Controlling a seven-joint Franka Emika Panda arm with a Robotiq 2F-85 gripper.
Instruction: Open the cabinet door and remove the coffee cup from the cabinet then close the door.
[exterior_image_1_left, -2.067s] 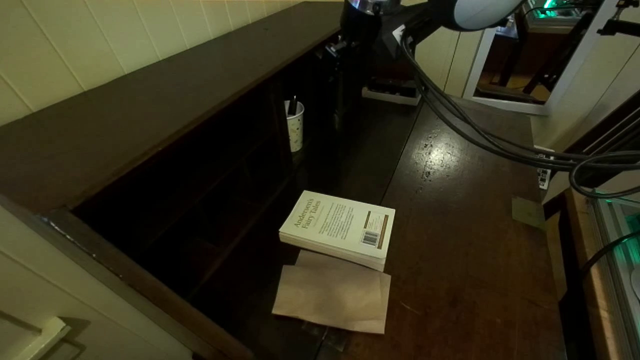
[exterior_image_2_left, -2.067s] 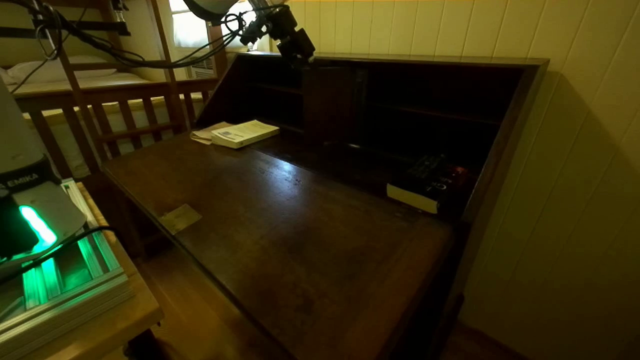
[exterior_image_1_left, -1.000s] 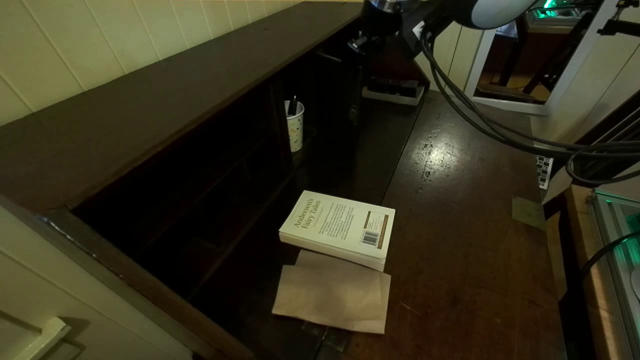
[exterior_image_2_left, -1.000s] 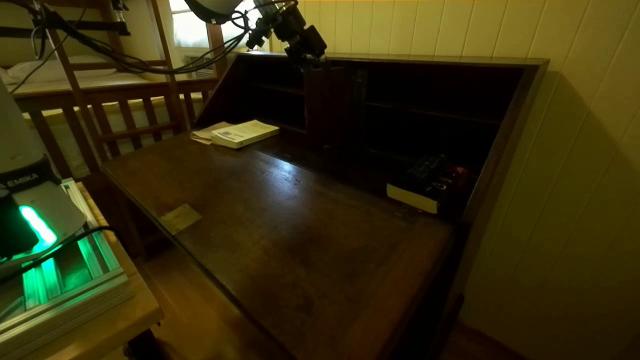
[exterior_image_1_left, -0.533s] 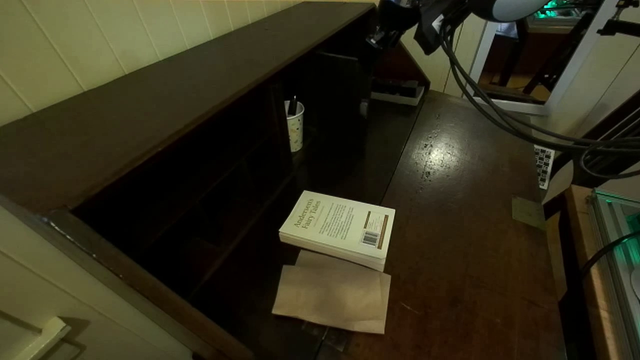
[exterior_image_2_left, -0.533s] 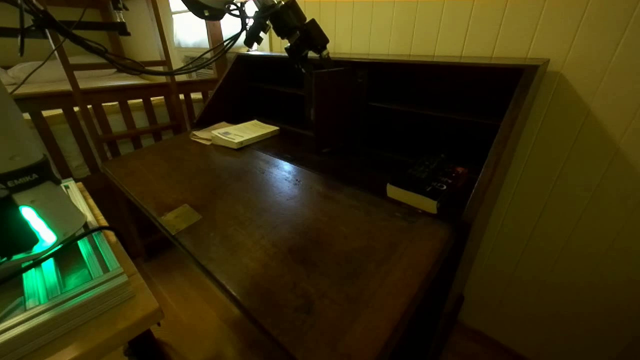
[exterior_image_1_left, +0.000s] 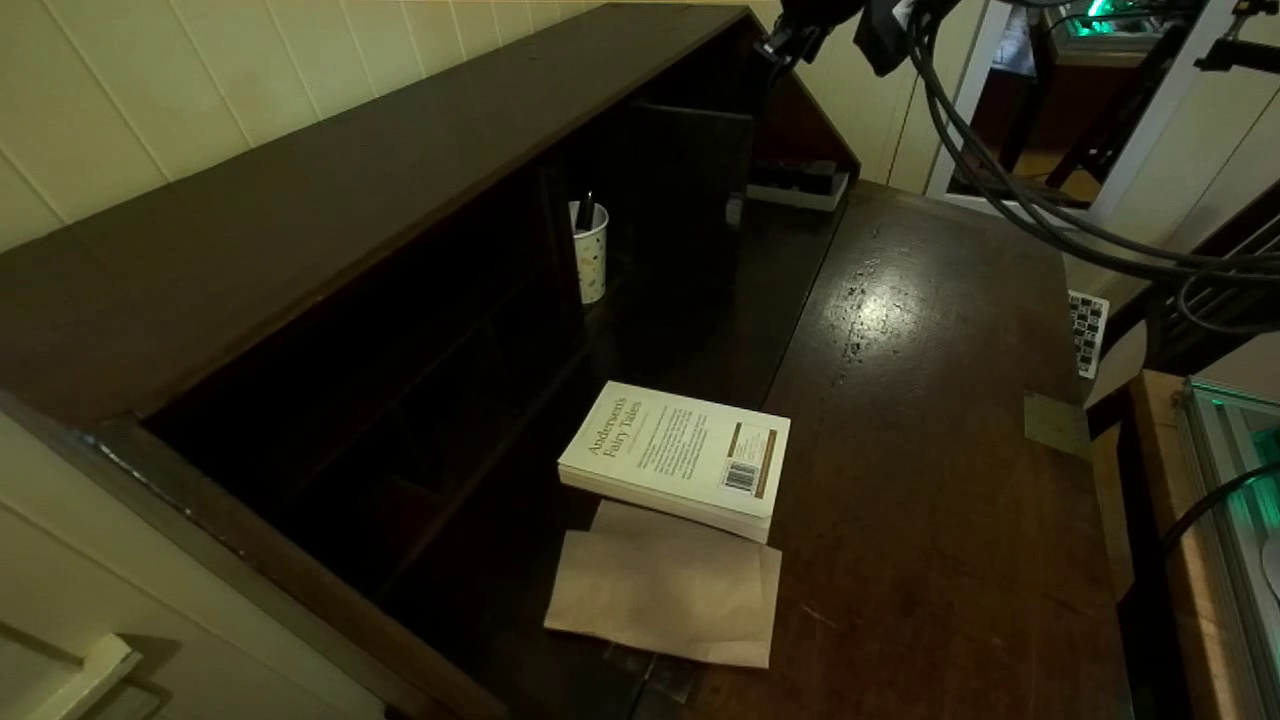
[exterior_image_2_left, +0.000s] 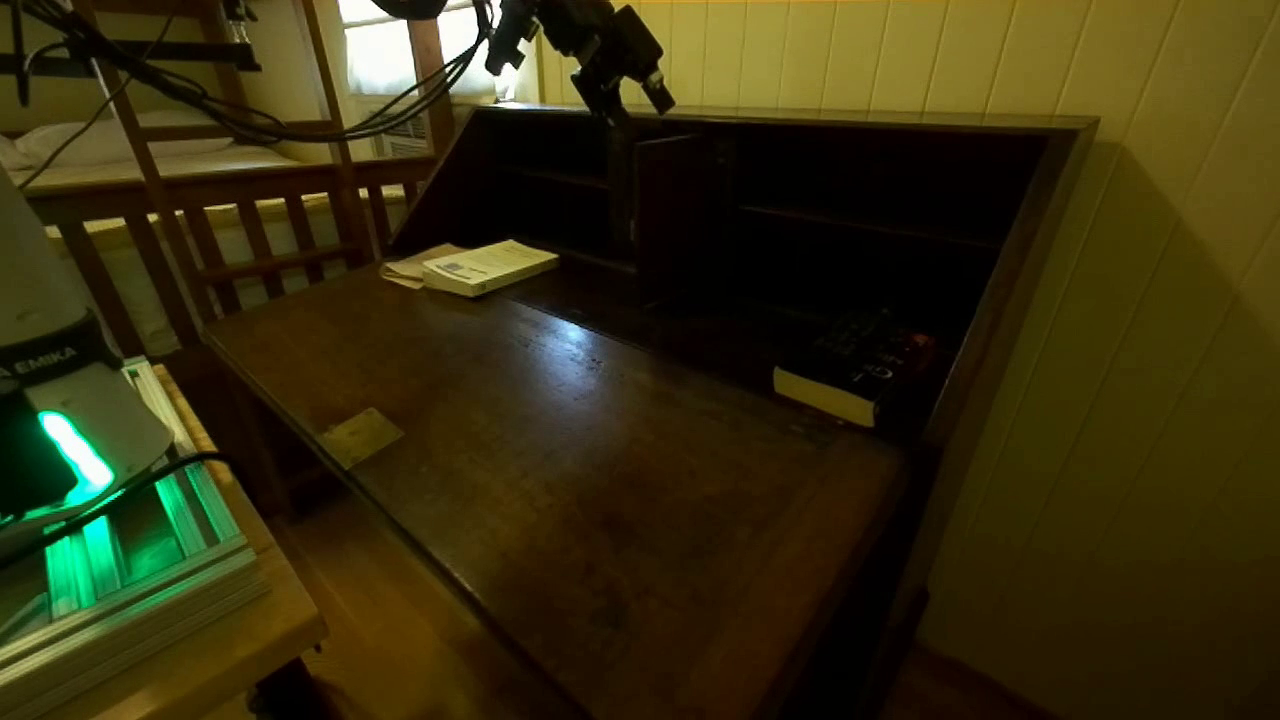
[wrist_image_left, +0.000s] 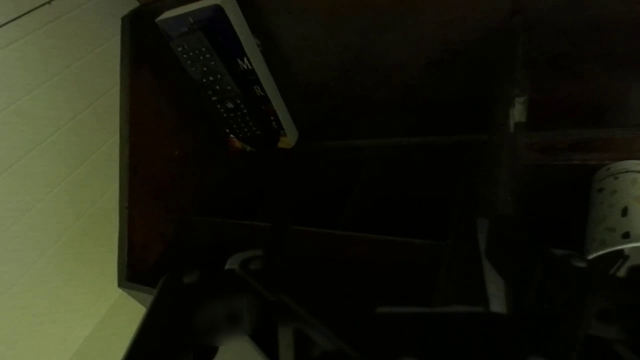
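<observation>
Some way wider than a second ago, swings cabinet door (exterior_image_1_left: 690, 180) out — likely frees speckled coffee cup (exterior_image_1_left: 590, 262) for grasping — holds gripper (exterior_image_2_left: 640, 110) jaws apart, empty.

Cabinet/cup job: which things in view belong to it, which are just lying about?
Part of the job:
cabinet
cabinet door
speckled coffee cup
end effector

Just lying about:
Andersen's Fairy Tales paperback
brown paper
dark-covered book
remote control

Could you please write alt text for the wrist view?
A dark brown wooden cabinet door stands open, with a speckled white paper cup, partly cropped, to its right. At upper left of this dim, upside-down picture, a black remote control lies on a thick dark book; black fingers stand apart along the bottom.
</observation>
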